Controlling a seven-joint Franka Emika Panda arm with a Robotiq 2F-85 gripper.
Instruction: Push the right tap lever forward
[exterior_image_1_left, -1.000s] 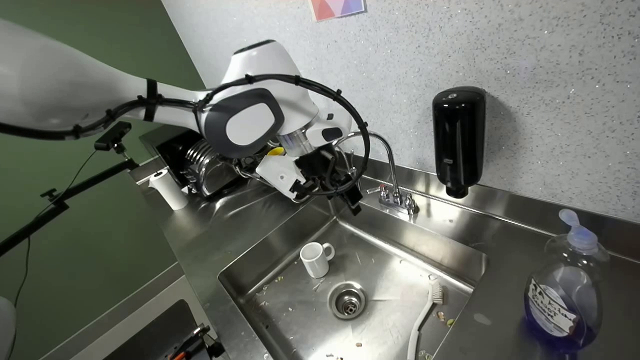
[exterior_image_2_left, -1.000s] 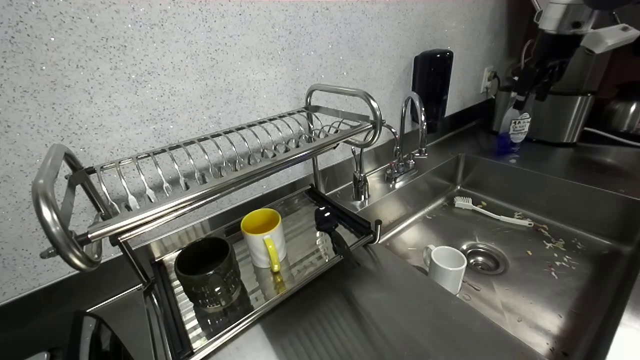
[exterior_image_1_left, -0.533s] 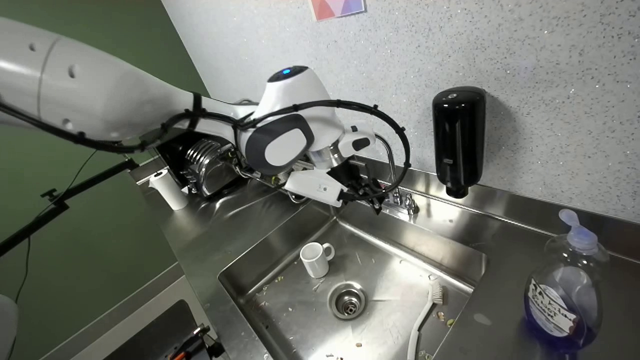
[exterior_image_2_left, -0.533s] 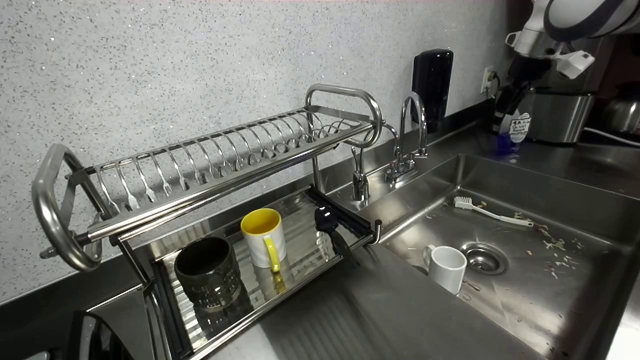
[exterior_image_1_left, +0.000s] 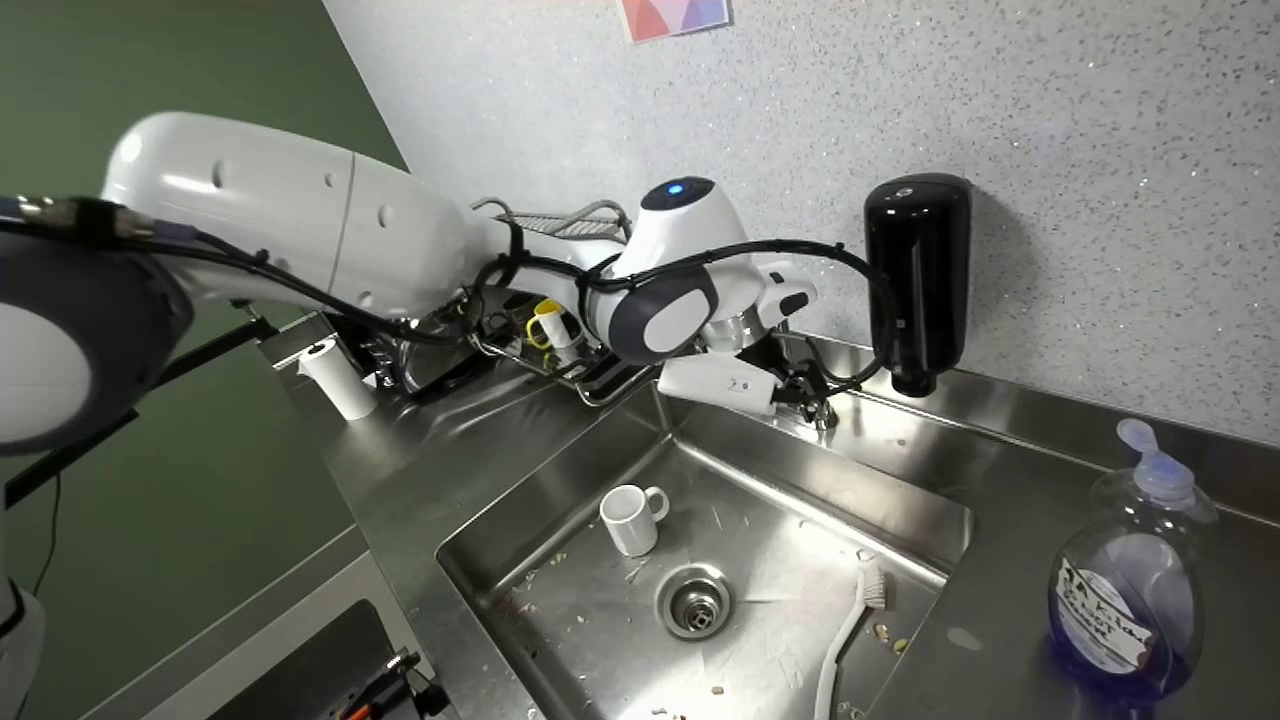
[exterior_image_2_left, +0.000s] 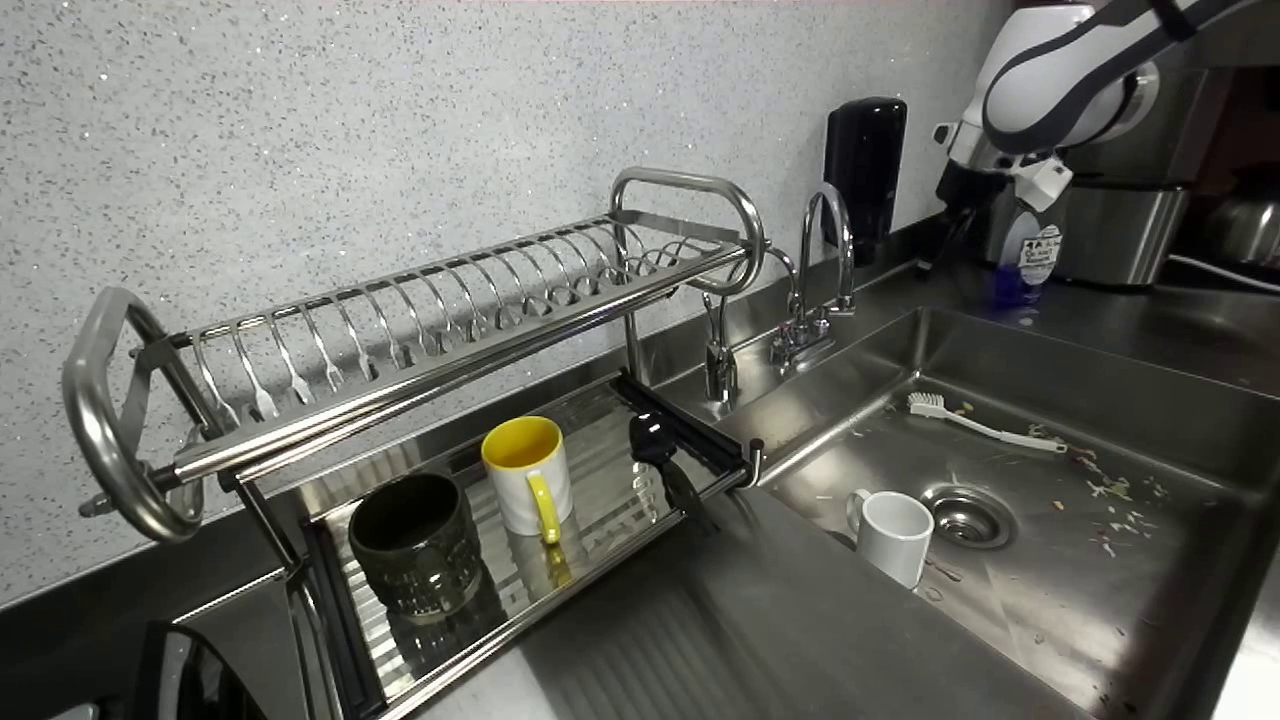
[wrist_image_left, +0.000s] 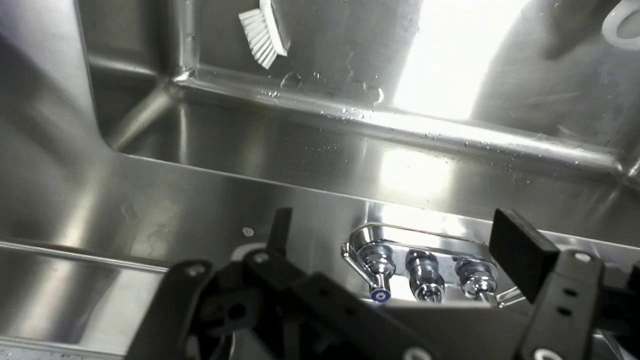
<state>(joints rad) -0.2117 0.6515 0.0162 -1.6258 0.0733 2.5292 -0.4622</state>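
Note:
The right tap lever (wrist_image_left: 359, 265) is a short chrome lever with a blue-ringed cap, at picture left of the tap base in the wrist view, which stands upside down. It also shows in an exterior view (exterior_image_2_left: 841, 312), pointing outward. My gripper (wrist_image_left: 395, 220) is open and empty, its fingers spread wide with the tap between them in the picture. No contact with the right lever shows. The left tap lever (wrist_image_left: 511, 296) is partly covered by a finger. In an exterior view my gripper (exterior_image_1_left: 815, 388) hides most of the tap; the right valve (exterior_image_1_left: 823, 415) shows just below it.
The curved spout (exterior_image_2_left: 845, 230) rises between the levers. A black soap dispenser (exterior_image_1_left: 918, 280) hangs on the wall close to the gripper. The sink holds a white mug (exterior_image_1_left: 630, 520) and a brush (exterior_image_1_left: 845, 630). A soap bottle (exterior_image_1_left: 1130, 600) and a dish rack (exterior_image_2_left: 460, 330) stand beside it.
The arm has moved right along the wall and somewhat lower in an exterior view, bringing my gripper from left of the tap to over it. The mug and brush have not moved.

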